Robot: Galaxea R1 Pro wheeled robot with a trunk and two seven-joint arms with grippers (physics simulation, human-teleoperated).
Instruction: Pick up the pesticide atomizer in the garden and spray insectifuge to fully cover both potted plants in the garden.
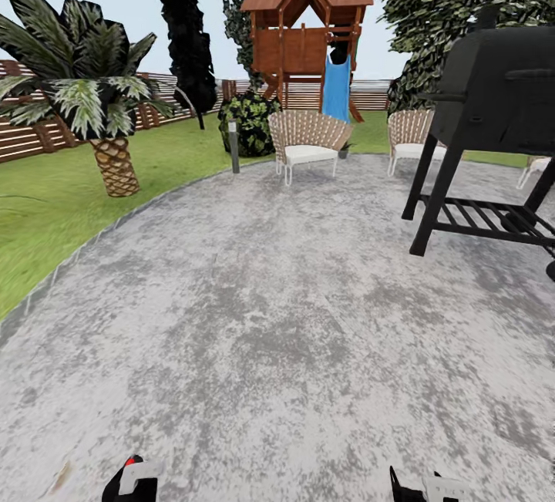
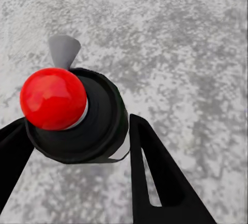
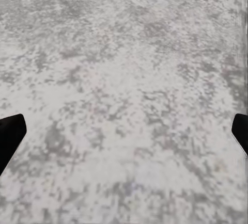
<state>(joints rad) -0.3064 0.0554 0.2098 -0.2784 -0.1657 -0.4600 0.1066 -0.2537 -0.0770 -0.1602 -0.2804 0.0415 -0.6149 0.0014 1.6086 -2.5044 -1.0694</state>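
The pesticide atomizer (image 2: pixel 98 126) sits between my left gripper's black fingers (image 2: pixel 155 172), seen from above: a dark round body, a red knob on top and a pale grey nozzle pointing away. My left gripper (image 2: pixel 77 136) is shut on it. Its red and pale top (image 1: pixel 132 474) peeks in at the head view's lower edge. My right gripper (image 3: pixel 124 131) is open over bare patio stone, and it also shows low in the head view (image 1: pixel 424 489). Far off, a small low potted plant (image 1: pixel 344 149) stands between two wicker chairs, too small to make out.
The mottled grey stone patio (image 1: pixel 262 309) stretches ahead, with lawn (image 1: pixel 54 193) to the left. A black grill on legs (image 1: pixel 493 132) stands at the right. Wicker chairs (image 1: pixel 307 143), a lamp post (image 1: pixel 233 146), a palm (image 1: pixel 100 101), a wooden playhouse (image 1: pixel 308 32) and a slat fence (image 1: pixel 31 132) lie beyond.
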